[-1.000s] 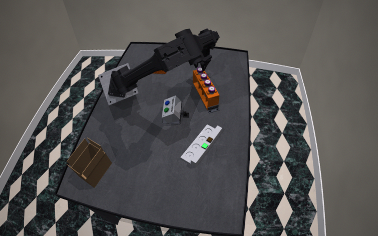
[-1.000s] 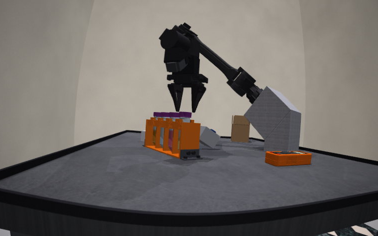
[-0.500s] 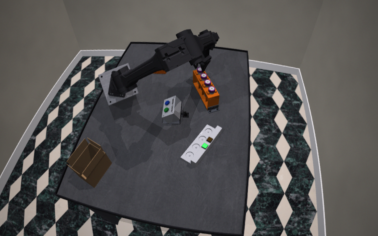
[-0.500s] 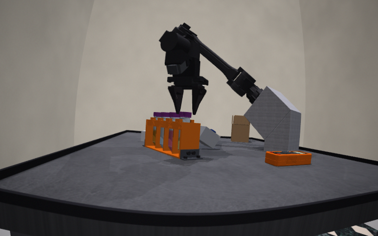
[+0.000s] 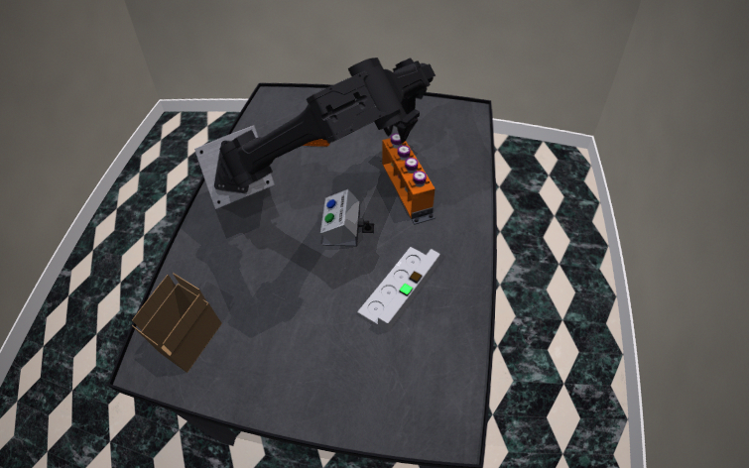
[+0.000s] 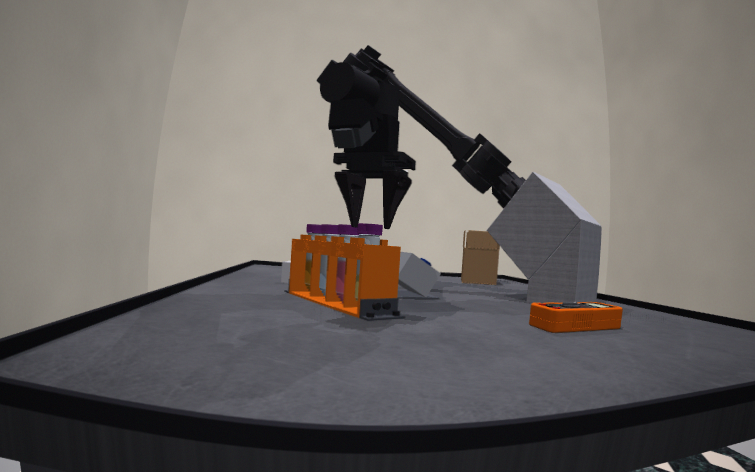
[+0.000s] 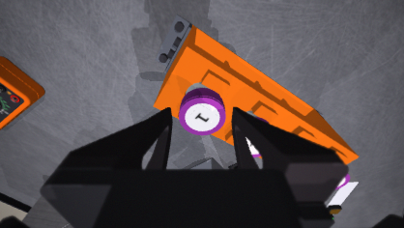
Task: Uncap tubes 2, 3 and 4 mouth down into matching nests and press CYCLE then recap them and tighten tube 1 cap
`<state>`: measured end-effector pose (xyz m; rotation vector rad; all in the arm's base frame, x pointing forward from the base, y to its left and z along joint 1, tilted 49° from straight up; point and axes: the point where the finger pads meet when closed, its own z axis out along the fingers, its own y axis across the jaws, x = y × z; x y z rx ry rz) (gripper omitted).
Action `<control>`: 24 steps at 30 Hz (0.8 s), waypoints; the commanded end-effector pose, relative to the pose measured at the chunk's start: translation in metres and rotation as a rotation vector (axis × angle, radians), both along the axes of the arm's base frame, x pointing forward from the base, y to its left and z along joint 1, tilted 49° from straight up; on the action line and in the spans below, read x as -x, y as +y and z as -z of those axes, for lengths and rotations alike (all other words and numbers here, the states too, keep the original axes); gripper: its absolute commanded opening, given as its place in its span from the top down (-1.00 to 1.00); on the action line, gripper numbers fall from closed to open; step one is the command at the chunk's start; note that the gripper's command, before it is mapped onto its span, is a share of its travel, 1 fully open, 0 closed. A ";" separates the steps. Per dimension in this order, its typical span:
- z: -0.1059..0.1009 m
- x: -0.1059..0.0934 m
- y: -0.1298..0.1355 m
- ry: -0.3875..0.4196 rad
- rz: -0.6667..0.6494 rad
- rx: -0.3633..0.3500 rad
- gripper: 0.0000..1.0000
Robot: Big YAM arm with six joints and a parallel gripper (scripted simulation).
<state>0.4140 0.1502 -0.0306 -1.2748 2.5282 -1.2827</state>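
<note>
My gripper (image 6: pixel 371 226) (image 7: pixel 201 114) is open and empty. Its fingertips stand on either side of cap 1 (image 5: pixel 396 138) (image 6: pixel 375 229) (image 7: pixel 202 118), at about the cap's height, with gaps in the wrist view. Cap 2 (image 5: pixel 404 150), cap 3 (image 5: pixel 411 163) and cap 4 (image 5: pixel 420 176) also sit on their tubes in the orange decapping station (image 5: pixel 423 200) (image 6: pixel 380 266). How tight the caps are cannot be seen. The white cap tray (image 5: pixel 432 256) has empty nests. Its green lamp (image 5: pixel 405 289) is lit and its amber lamp (image 5: pixel 415 277) is dark.
The key housing (image 5: pixel 343 232) with the blue CYCLE key (image 5: pixel 330 203) and green READY key (image 5: pixel 329 217) stands between arm base and station. An orange meter (image 6: pixel 576 319) (image 7: pixel 24 92) lies near the base. An open cardboard box (image 5: pixel 193 337) (image 6: pixel 479 260) stands at the table's edge.
</note>
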 end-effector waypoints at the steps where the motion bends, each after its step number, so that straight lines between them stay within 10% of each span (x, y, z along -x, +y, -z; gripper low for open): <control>1: -0.001 -0.013 0.003 -0.016 0.002 -0.011 0.02; 24: 0.010 -0.004 -0.009 0.005 -0.002 0.005 0.02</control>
